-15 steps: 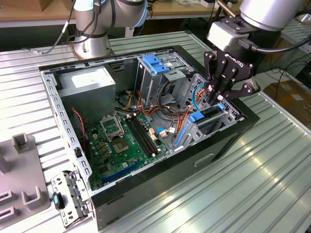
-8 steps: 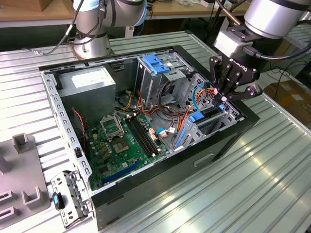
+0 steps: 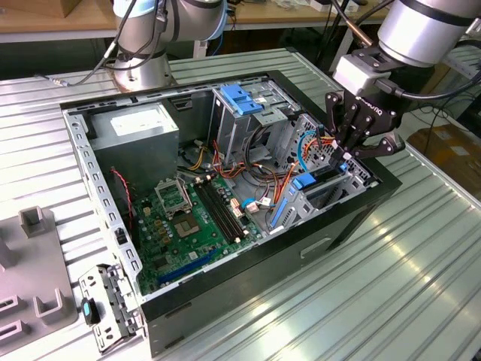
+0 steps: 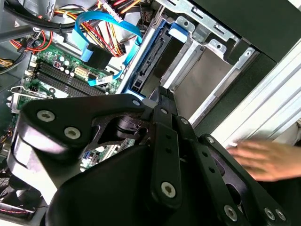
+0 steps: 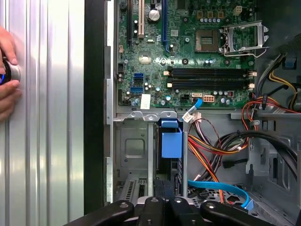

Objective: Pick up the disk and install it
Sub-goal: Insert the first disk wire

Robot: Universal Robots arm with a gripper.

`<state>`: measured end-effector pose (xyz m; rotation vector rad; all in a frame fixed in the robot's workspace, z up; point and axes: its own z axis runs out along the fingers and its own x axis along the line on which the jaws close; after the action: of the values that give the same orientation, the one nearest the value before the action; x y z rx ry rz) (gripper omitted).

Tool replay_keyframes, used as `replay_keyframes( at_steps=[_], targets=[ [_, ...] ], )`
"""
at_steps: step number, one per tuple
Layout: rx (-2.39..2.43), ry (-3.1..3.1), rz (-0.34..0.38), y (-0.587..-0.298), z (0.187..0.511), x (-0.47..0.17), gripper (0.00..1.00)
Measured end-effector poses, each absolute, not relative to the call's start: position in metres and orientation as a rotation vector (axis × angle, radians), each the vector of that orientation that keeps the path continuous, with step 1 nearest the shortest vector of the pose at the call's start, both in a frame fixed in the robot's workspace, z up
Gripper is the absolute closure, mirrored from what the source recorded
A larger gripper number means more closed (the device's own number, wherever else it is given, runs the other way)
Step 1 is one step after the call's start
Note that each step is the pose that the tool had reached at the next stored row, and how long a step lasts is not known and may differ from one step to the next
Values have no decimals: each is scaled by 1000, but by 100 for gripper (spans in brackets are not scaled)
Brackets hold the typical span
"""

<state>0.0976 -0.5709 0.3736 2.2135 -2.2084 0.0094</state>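
The exterior view shows the open computer case [image 3: 248, 304] lying on a ribbed metal table [image 3: 406, 286], its motherboard [image 3: 188, 226] facing up; the grey power supply [image 3: 143, 124] sits in the upper left of that frame, and a metal cage with a blue top [image 3: 244, 101] stands at upper centre; the gripper [image 3: 352, 154] hangs over the drive bay at the case's end toward the exterior view's right; the disk [image 3: 328, 183] stands on edge in that bay, beside a blue pull tab [image 3: 304, 182]; in both wrist views the gripper [image 4: 157, 94] [image 5: 167, 190] has drawn closed, and it appears to be above the upper edge of the disk [image 4: 149, 61] [image 5: 170, 172], at the end away from the blue tab [image 5: 170, 141]; a blue flat cable [image 4: 103, 23] [image 5: 221, 188] loops near the bay; a person's hand [image 5: 7, 80] rests on the table outside the case's black wall, and looks blurred in the second wrist view [image 4: 263, 157].
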Motion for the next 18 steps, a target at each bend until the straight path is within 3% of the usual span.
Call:
replay_keyframes(
  at_steps=[18],
  targets=[
    [2325, -2097, 4, -571, 376, 113, 89]
  ],
)
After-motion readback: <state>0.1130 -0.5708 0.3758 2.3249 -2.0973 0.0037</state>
